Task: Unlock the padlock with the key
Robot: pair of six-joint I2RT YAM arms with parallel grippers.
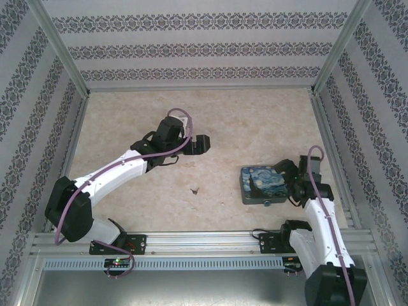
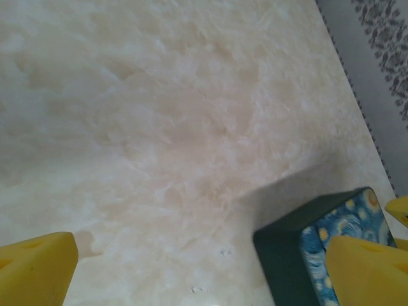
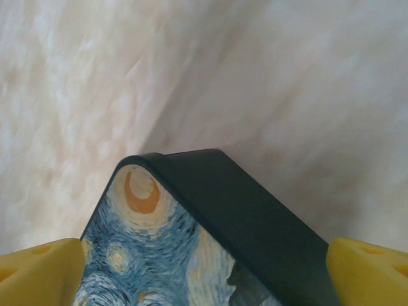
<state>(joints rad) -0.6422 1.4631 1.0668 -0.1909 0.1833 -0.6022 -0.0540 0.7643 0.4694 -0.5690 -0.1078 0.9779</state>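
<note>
Right gripper (image 3: pixel 204 271): yellow fingers (image 3: pixel 38 271) spread wide and holding nothing, one on each side of a corner of the box (image 3: pixel 210 191). The corner points away from the wrist.
Left gripper (image 2: pixel 210 268): fingers wide and empty over the table (image 2: pixel 159 127), with the box beside its right finger.
Boxes: one, with a starry-print lid.
Small dark item (image 1: pixel 194 190): one, mid-table, well apart from both grippers. It may be the key; its axis is too small to tell.

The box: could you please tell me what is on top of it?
The box has nothing on its visible starry lid; open right fingers flank one corner. The arm covers its right edge; the inside is hidden.
</note>
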